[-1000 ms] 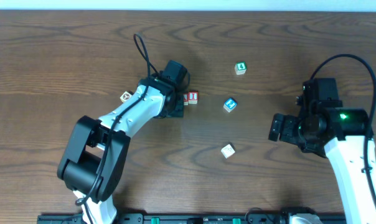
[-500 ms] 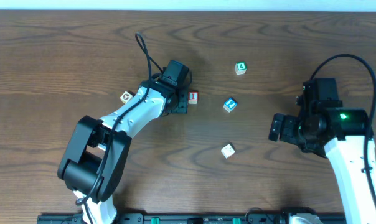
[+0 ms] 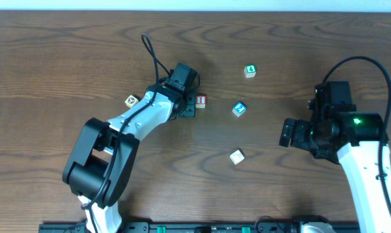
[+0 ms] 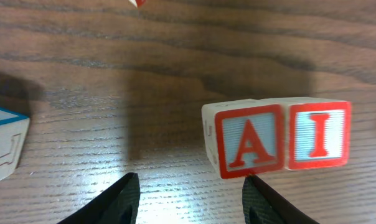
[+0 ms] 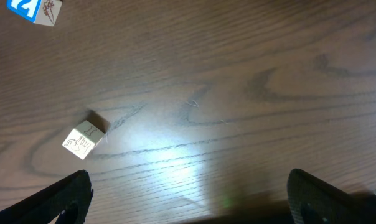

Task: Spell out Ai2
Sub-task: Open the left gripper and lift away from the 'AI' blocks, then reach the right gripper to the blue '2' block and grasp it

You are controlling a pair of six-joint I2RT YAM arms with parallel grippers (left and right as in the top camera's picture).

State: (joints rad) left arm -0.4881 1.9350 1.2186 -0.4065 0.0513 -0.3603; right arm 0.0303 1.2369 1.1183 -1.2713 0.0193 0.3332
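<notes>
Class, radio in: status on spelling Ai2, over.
Left gripper open, empty. Right gripper open, empty. A block and I block side by side, touching. 2 block not yet placed; nothing between it and I block.

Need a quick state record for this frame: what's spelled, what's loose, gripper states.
spelled: A block and I block touching side by side, reading AI
missing: blue 2 block, lying apart from the pair
loose extras: green block; white block; tan block
left gripper: open, holding nothing, just short of the A block
right gripper: open, holding nothing
</notes>
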